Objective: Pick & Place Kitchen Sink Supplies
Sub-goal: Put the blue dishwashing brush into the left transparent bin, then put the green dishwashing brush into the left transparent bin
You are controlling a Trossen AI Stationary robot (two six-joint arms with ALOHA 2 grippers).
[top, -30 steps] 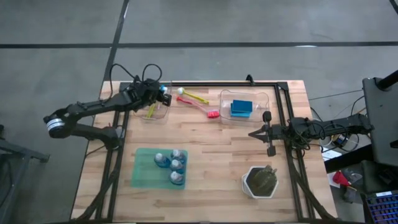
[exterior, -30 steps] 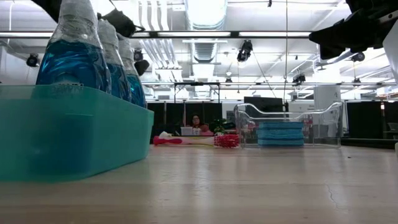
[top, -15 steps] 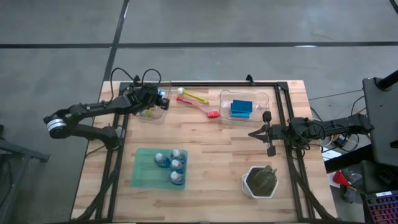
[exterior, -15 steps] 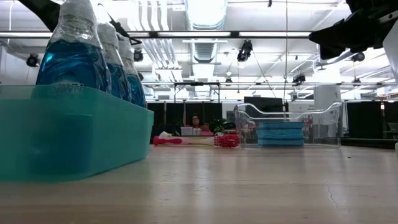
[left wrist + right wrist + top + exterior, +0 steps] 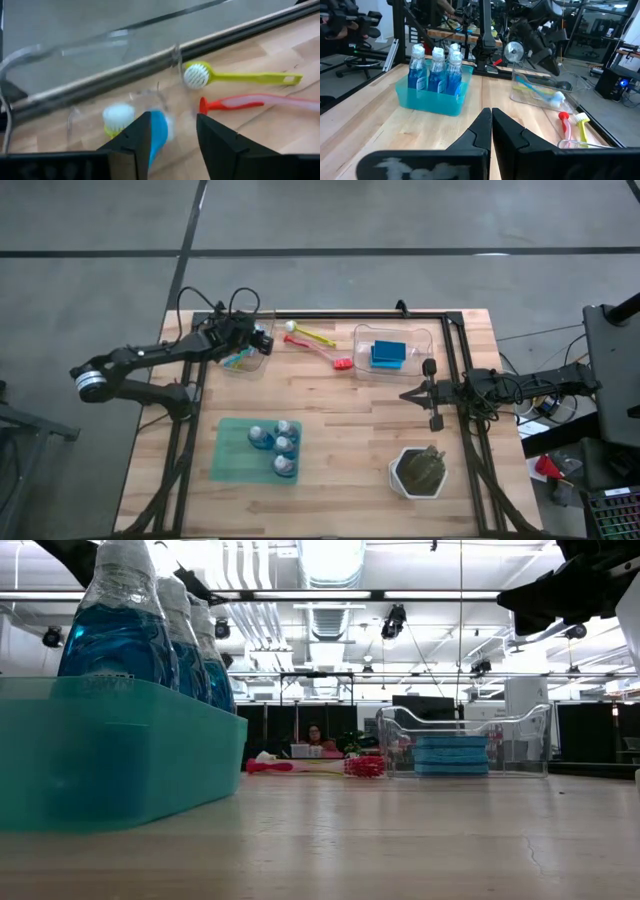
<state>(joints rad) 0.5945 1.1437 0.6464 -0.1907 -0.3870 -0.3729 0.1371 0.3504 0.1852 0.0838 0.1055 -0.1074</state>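
Blue brush (image 5: 158, 131) now lies loose in the clear plastic bin (image 5: 247, 352) at the desk's (image 5: 340, 430) far left corner, since the left gripper (image 5: 170, 134) has spread its fingers apart above it. Slim yellow-green brush (image 5: 235, 77) and pink brush (image 5: 250, 102) lie on bare wood just beside the bin, while the right gripper (image 5: 491, 125) stays pressed together at the right edge.

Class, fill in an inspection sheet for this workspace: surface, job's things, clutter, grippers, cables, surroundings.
Surface: wooden table, black frame along its edges.
Job's things: four bottles in a teal tray; sponges in a clear bin; yellow-green brush and pink brush on the table; blue brush in a second clear bin.
Clutter: potted plant.
Grippers: left gripper open over the second bin; right gripper shut, at the right edge.
Cables: on both arms.
Surroundings: grey floor; a person far behind the table.
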